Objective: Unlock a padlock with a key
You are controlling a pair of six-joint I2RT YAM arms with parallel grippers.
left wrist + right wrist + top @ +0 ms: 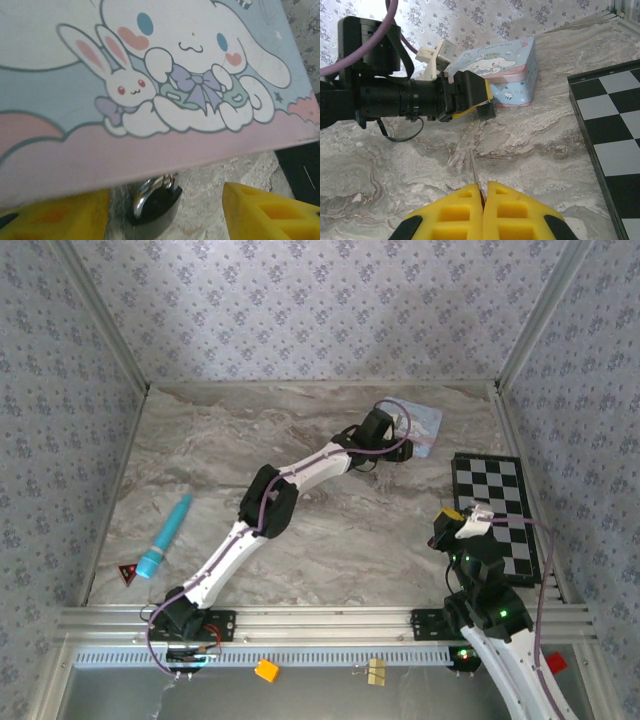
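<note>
Padlock (152,205) just beneath the front edge of the cartoon tin (150,75), between the left jaws, apart on either side and not touching. Best closed squarely on the dark body, clear of the shackle (146,189), without nudging the tin. Right jaws clamped on the key (474,167), thin blade poking forward. No readable writing: only a white puppy and rabbit.

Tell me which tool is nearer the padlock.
Left. The left tool straddles the padlock at the tin's edge, one finger either side; the right tool sits well back from it, shut on the key.
</note>
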